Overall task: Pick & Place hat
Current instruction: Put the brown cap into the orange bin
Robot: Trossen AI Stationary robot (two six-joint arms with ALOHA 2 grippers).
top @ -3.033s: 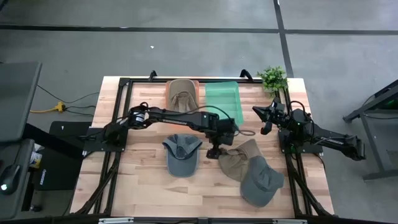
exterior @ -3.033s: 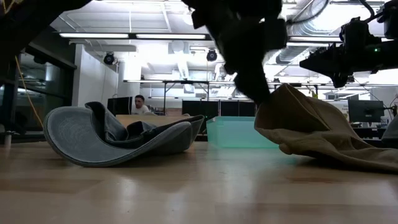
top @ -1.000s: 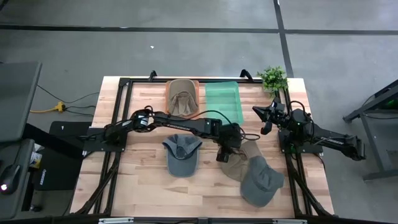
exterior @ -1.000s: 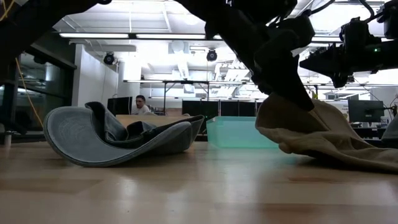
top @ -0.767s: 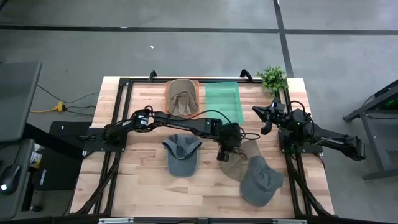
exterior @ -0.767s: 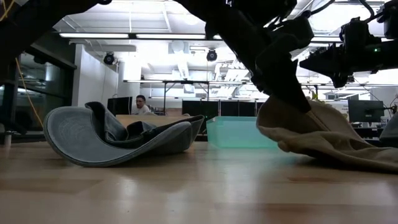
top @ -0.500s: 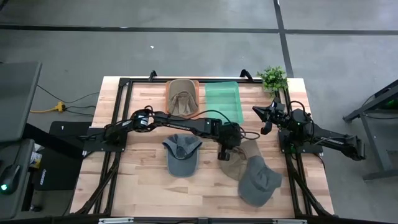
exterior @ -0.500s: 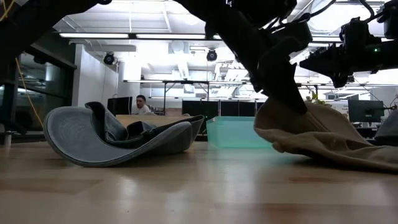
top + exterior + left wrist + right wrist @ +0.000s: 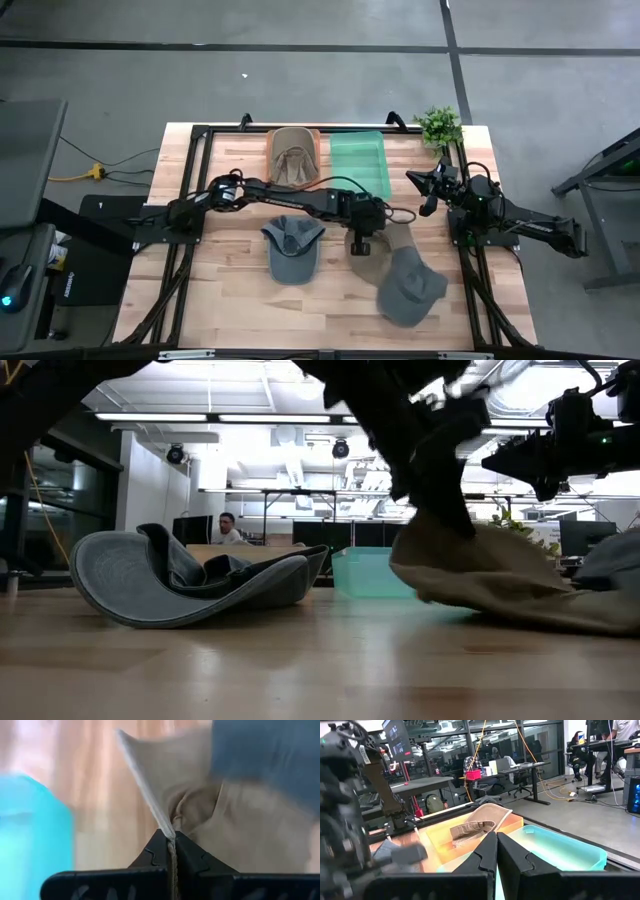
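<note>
A tan hat [image 9: 381,250] lies on the table right of centre. A grey hat [image 9: 409,289] lies partly on its near right part. My left gripper [image 9: 358,243] is at the tan hat's left edge, shut on it; in the low view the gripper [image 9: 447,510] stands over the raised cloth [image 9: 480,573]. Another grey hat [image 9: 292,246] rests brim-down left of centre. My right gripper [image 9: 426,200] hovers shut above the table's right side, holding nothing. My left gripper pinches the tan hat's thin left edge [image 9: 167,831] between its two shut fingers. The fingers slant down onto it from above. That edge is raised off the wood, while the rest of the hat [image 9: 560,610] lies on the table, slack.
At the far edge an orange bin [image 9: 270,140] holds another tan hat [image 9: 292,157], with a green bin [image 9: 362,162] to its right. A potted plant [image 9: 438,125] stands at the far right corner. Bare wood stretches along the near edge.
My left gripper has gone a short way to the right and shut on the tan hat's edge. The tan hat has slid left along the table, and the grey hat lying on it has been carried left with it.
</note>
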